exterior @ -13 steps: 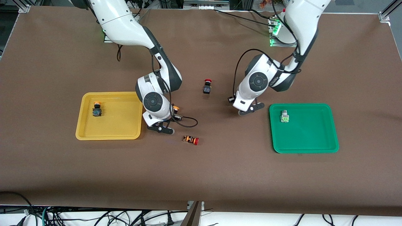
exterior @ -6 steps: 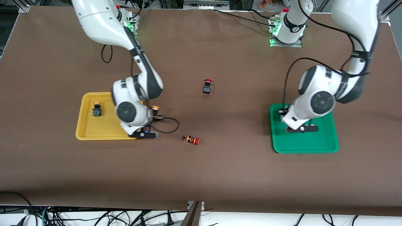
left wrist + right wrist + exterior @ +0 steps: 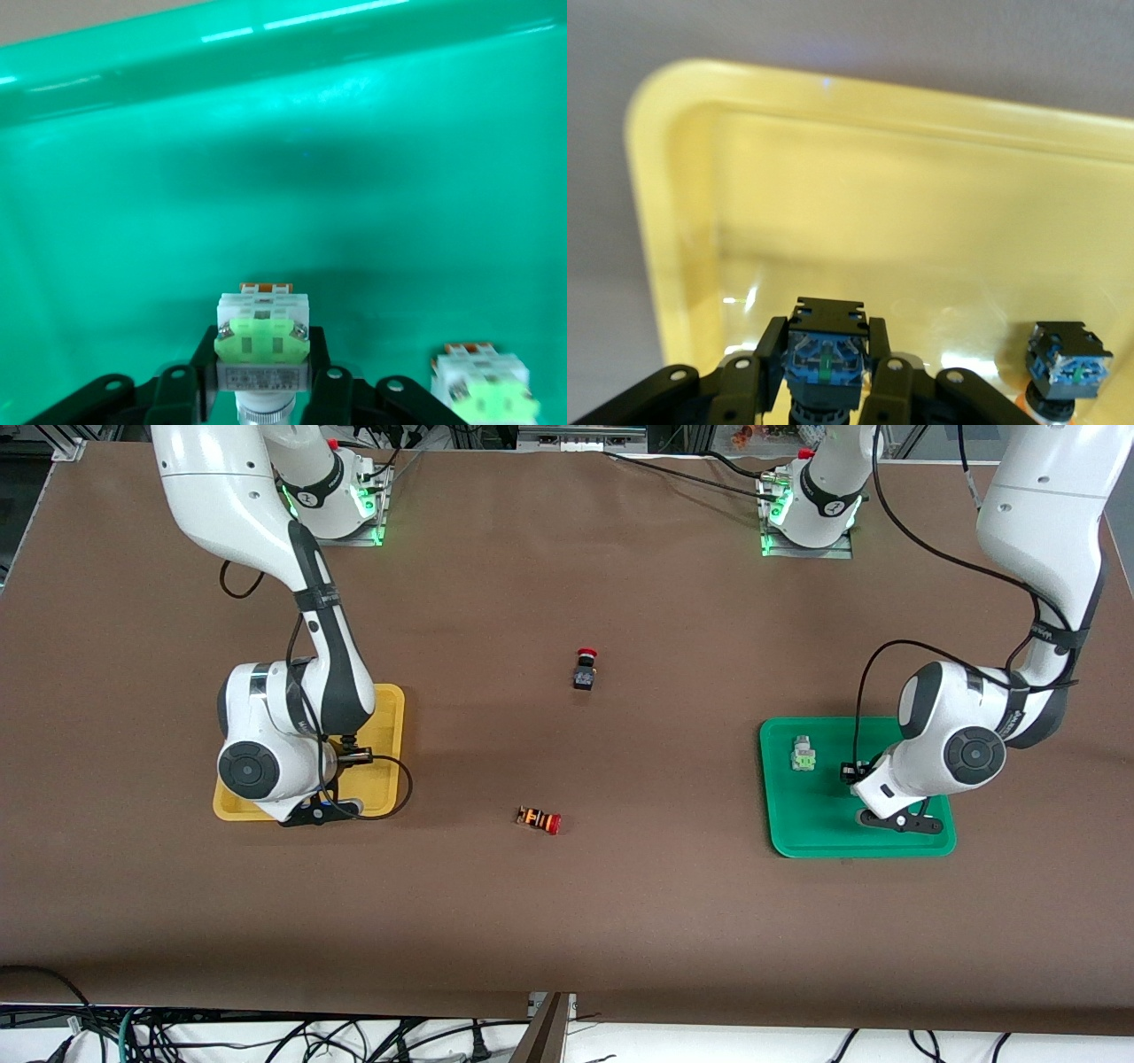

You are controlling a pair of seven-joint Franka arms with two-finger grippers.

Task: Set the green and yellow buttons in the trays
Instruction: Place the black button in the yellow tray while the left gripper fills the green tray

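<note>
Left tool (image 3: 262, 390) hung over the green tray (image 3: 921, 735) toward the left arm's end of the worktop (image 3: 567, 921), fingers clamped on a green button (image 3: 262, 341); a second green button (image 3: 803, 754) lay in that tray. Right tool (image 3: 827, 390) hung over the yellow tray (image 3: 390, 717) toward the right arm's end, gripping a black button (image 3: 826, 354); another (image 3: 1067, 359) lay in the tray. Two red-capped buttons, one black (image 3: 585, 670), one orange-striped (image 3: 539, 818), sat mid-worktop, clear of both trays.

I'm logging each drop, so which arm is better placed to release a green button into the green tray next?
Left. The left gripper is over the green tray, shut on a green button. The right gripper holds a yellow button over the yellow tray.
</note>
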